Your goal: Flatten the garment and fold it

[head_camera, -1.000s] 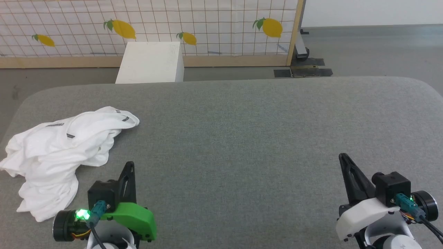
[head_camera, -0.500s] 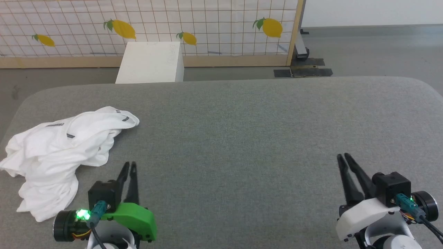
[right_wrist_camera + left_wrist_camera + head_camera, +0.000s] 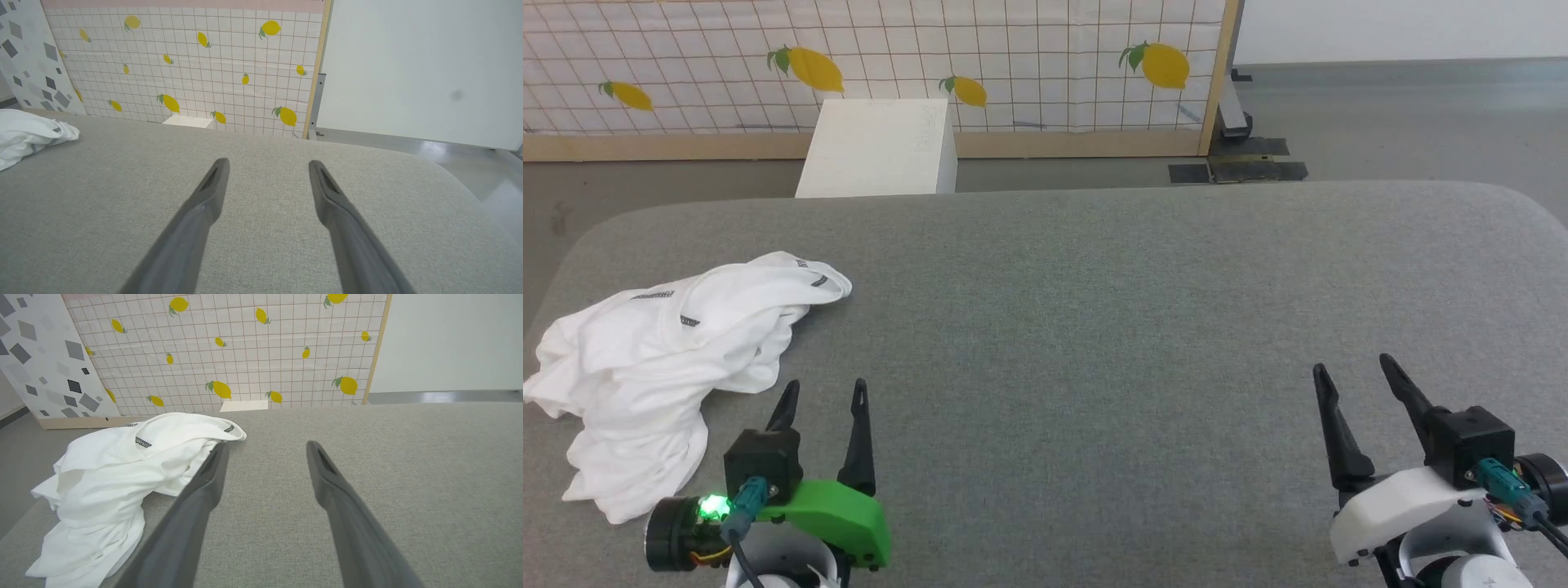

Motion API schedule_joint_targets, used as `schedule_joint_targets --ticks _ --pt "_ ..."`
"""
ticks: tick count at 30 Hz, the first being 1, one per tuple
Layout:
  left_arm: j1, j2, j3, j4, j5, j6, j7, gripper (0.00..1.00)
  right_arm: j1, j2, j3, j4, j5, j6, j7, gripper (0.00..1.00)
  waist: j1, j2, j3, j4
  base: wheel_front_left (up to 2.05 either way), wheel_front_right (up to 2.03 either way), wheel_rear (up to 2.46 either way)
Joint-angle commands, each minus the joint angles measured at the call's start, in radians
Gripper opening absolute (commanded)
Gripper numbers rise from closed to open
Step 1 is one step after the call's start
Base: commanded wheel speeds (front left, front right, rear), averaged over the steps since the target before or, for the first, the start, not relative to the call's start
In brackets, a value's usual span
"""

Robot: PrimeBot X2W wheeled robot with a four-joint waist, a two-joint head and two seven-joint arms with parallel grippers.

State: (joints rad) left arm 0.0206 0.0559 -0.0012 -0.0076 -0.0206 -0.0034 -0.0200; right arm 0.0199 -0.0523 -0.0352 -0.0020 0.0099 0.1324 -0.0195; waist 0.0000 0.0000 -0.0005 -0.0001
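Grey woven fabric covers the tabletop (image 3: 1094,310) in front of us. We see the shirt (image 3: 662,359) lying crumpled in a heap at the tabletop's left side, close to the left edge. It is white, with short runs of dark zigzag stitching on its upper folds, and it lies free of both arms.

Our left end effector (image 3: 824,384) is at the near left, just beside the shirt's right-hand edge, spread wide and empty. In the left wrist view the shirt (image 3: 118,477) sits right against the left side of that end effector (image 3: 267,445), and we cannot tell whether they touch.

Our right end effector (image 3: 1352,364) is at the near right, well apart from the shirt, also spread wide with only bare fabric between its tips.

Beyond the far edge a white box (image 3: 878,147) stands on the floor before a gridded screen (image 3: 1013,65) printed with lemons.
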Motion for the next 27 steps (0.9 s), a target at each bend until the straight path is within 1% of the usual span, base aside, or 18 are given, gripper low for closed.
schedule_joint_targets --ticks 1,14,27 --pt "0.012 -0.001 0.007 -0.005 -0.007 -0.002 -0.011 1.0 0.004 0.0 -0.01 0.002 0.006 0.0 -0.012 1.0 0.0 0.0 0.0 0.0 0.0 0.0 0.0" --pt "0.023 -0.001 0.018 -0.011 -0.023 0.001 -0.037 1.0 0.007 0.0 -0.045 0.001 0.006 0.0 -0.039 1.0 0.0 0.0 -0.004 0.016 0.0 0.0 0.0" --pt "0.032 -0.002 0.035 -0.022 -0.042 0.011 -0.064 1.0 0.0 0.001 -0.057 -0.008 -0.008 -0.001 -0.065 1.0 0.0 0.0 0.002 0.063 0.0 0.0 0.0"
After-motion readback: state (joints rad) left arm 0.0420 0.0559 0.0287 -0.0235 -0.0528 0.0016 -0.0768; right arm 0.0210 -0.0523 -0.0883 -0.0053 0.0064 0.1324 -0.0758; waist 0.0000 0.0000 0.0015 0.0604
